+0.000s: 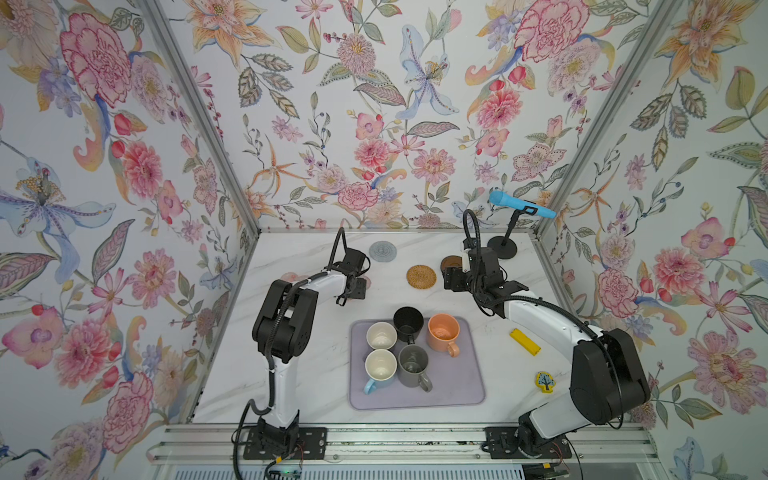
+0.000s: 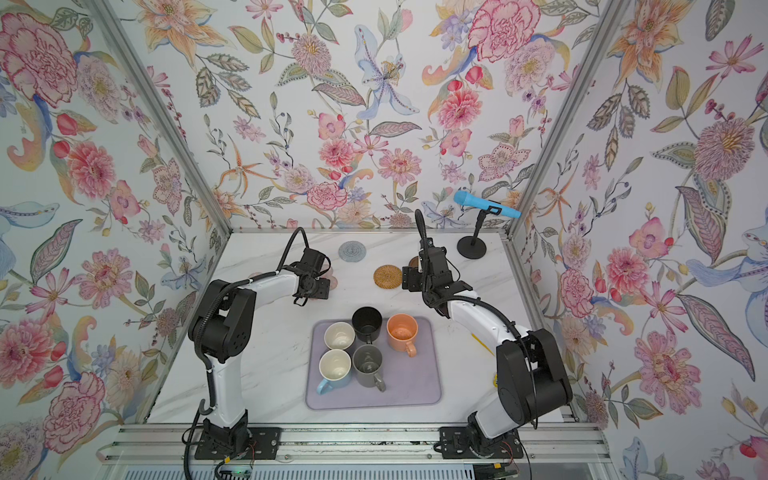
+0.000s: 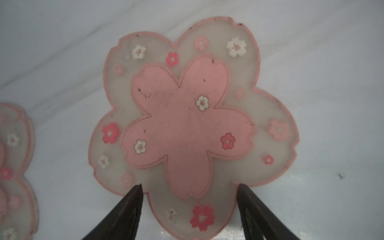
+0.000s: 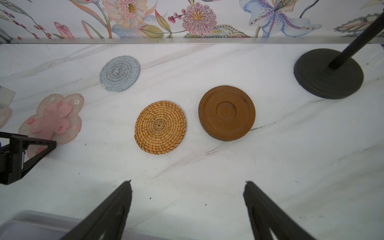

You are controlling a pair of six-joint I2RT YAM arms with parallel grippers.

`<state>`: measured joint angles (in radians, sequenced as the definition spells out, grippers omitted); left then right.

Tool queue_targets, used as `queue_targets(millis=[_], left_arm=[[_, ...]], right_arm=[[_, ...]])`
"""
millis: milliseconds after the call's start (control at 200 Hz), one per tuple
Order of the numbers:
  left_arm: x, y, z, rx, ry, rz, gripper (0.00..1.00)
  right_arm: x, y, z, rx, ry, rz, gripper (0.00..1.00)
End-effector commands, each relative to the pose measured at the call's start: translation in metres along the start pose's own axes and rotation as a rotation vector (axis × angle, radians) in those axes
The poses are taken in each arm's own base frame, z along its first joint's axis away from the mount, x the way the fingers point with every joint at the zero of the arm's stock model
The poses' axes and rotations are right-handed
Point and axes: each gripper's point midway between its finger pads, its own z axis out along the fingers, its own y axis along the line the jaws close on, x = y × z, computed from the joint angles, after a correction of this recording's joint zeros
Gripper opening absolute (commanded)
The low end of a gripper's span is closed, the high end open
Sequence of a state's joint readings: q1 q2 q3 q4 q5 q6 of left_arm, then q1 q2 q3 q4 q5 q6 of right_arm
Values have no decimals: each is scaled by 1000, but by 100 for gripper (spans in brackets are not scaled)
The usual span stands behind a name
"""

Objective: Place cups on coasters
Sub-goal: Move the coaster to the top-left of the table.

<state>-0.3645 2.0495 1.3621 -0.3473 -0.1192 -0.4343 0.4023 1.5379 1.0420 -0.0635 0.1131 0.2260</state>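
Several cups stand together on the lilac mat [image 1: 457,386]: purple-grey [image 1: 381,336], light blue [image 1: 380,371], black [image 1: 408,322], grey [image 1: 413,365] and peach-orange [image 1: 444,332]. Behind them lie the coasters: a grey ringed disc [image 1: 383,250], a woven tan disc [image 1: 421,276] and a dark brown disc [image 4: 226,113]. A pink flower coaster [image 3: 193,124] lies right under my left gripper [image 3: 190,187], which is open and empty, with a second flower coaster [image 3: 14,172] beside it. My right gripper [image 4: 188,182] hovers open and empty over bare table in front of the woven and brown discs.
A blue microphone [image 1: 521,205] sits on a black stand whose round base [image 1: 502,247] is at the back right. A yellow block [image 1: 525,341] and a small yellow tree-painted piece [image 1: 544,381] lie at the right. Flowered walls close three sides.
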Motion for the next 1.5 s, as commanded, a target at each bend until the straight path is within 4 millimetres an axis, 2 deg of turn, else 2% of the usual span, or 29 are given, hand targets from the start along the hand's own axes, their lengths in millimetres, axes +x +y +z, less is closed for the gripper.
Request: queue_targets(millis=[0, 115, 215, 445, 621, 796, 971, 1241, 1496], left_arm=[[38, 10, -2, -8, 133, 22, 75], [16, 5, -13, 26, 85, 8, 75], [-3, -2, -14, 88, 60, -17, 76], [-69, -18, -18, 150, -40, -60, 76], [-97, -13, 2, 101, -59, -99, 76], [-110, -12, 23, 72, -95, -109, 75], [-117, -9, 31, 50, -120, -107, 73], [-109, -10, 50, 34, -86, -72, 75], [-90, -2, 64, 0, -32, -52, 75]], right_arm=[[-2, -3, -8, 8, -21, 20, 86], [-1, -3, -9, 8, -20, 20, 86], [-1, -3, -10, 7, -23, 21, 86], [-2, -7, -13, 20, -31, 15, 86], [-1, -11, -13, 29, -29, 16, 86], [-6, -15, -16, 35, -43, 5, 86], [-7, -23, -17, 52, -46, 6, 87], [-1, -25, -12, 49, -27, 16, 87], [1, -25, -12, 47, -22, 18, 87]])
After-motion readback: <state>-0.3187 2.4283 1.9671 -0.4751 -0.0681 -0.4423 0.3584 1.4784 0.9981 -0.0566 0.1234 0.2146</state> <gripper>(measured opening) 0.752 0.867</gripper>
